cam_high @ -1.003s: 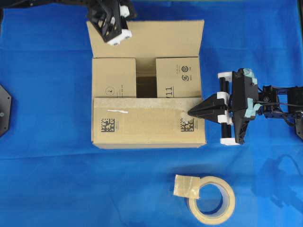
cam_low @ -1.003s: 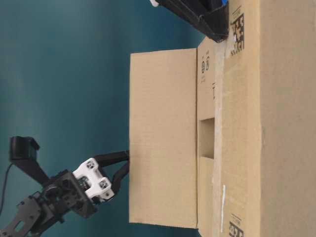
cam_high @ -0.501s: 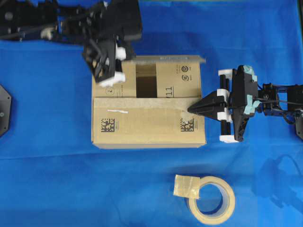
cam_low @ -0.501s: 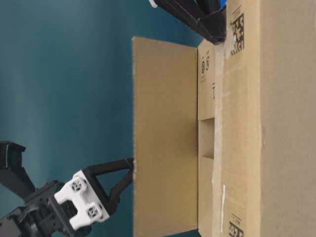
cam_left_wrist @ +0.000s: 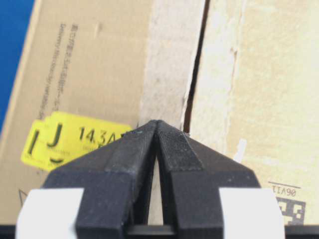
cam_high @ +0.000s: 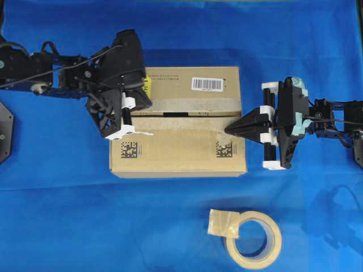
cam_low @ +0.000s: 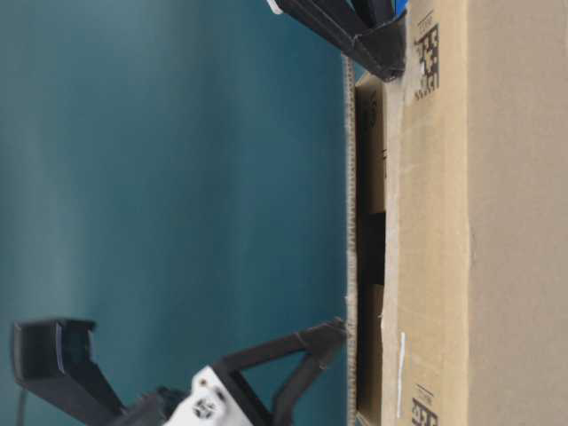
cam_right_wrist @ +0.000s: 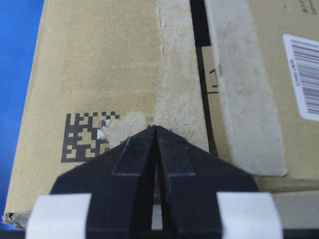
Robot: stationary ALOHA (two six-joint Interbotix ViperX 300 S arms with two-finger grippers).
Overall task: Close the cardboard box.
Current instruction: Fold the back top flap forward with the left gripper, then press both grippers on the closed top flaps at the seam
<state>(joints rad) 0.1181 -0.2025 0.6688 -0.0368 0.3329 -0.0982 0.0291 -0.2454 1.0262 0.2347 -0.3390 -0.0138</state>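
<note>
Blue cloth (cam_high: 57,215), box (cam_high: 178,156) mid: I've both grippers, L (cam_high: 126,116) and R (cam_high: 232,132), pinched empty on flaps; seam nrly shut, next press far flap flat.

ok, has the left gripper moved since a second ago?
Yes. The left gripper came down from the cardboard box's far edge to its middle seam, folding the far flap shut.

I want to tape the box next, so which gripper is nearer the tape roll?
Right. The right gripper rests on the cardboard box at its right end, closer to the tape roll. The left gripper sits at the box's far-left top.
</note>
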